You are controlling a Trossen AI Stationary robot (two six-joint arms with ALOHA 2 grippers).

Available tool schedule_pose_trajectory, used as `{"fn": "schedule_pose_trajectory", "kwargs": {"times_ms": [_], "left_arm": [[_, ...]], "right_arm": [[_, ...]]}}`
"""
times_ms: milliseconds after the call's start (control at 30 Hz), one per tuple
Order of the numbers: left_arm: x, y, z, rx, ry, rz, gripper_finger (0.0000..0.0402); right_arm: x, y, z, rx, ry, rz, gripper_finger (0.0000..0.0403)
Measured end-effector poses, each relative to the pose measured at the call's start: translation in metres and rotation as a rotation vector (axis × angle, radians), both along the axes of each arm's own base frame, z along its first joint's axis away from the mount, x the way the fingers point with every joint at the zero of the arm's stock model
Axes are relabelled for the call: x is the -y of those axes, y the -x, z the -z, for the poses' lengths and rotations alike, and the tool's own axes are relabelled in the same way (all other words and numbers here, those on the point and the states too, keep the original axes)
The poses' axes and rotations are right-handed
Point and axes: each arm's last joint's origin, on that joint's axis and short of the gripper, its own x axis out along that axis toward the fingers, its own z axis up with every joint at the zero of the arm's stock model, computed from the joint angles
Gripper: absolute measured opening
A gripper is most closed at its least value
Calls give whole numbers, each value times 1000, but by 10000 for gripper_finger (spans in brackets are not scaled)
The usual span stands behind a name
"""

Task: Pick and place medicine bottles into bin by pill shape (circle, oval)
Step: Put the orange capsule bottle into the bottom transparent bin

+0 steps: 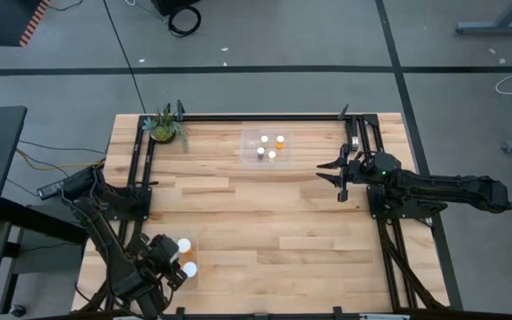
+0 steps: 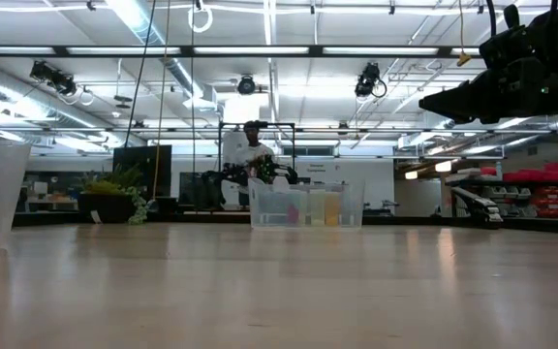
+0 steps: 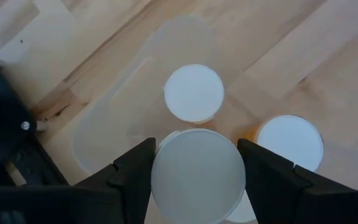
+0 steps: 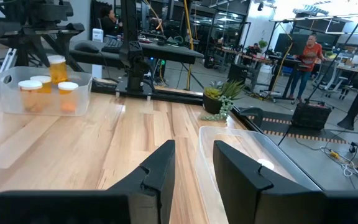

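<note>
My left tool point(image 3: 194, 180) pinched a wide-capped bottle point(image 3: 197, 177) above the near bin point(image 3: 104, 118); releasing seemed next. Right tool point(image 4: 192, 165) mostly closed, empty.

From where I stand, nothing here can be read. The white caps of the medicine bottles point(image 3: 194, 93) are blank on top, the clear bins point(image 1: 266, 148) carry no label, and the wooden counter point(image 1: 256, 222) bears no marking. Whatever signs hang in the room behind are too small and blurred to make out.
</note>
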Motion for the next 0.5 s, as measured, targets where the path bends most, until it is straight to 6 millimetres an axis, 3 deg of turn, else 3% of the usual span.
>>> {"fn": "schedule_pose_trajectory", "kwargs": {"times_ms": [133, 367, 500], "left_arm": [[1, -1, 0, 6, 10, 0, 237], [0, 0, 0, -1, -1, 1, 215], [-1, 0, 5, -2, -5, -1, 225]], "right_arm": [[0, 0, 0, 0, 0, 0, 115], [0, 0, 0, 0, 0, 0, 115], [0, 0, 0, 0, 0, -1, 115]]}}
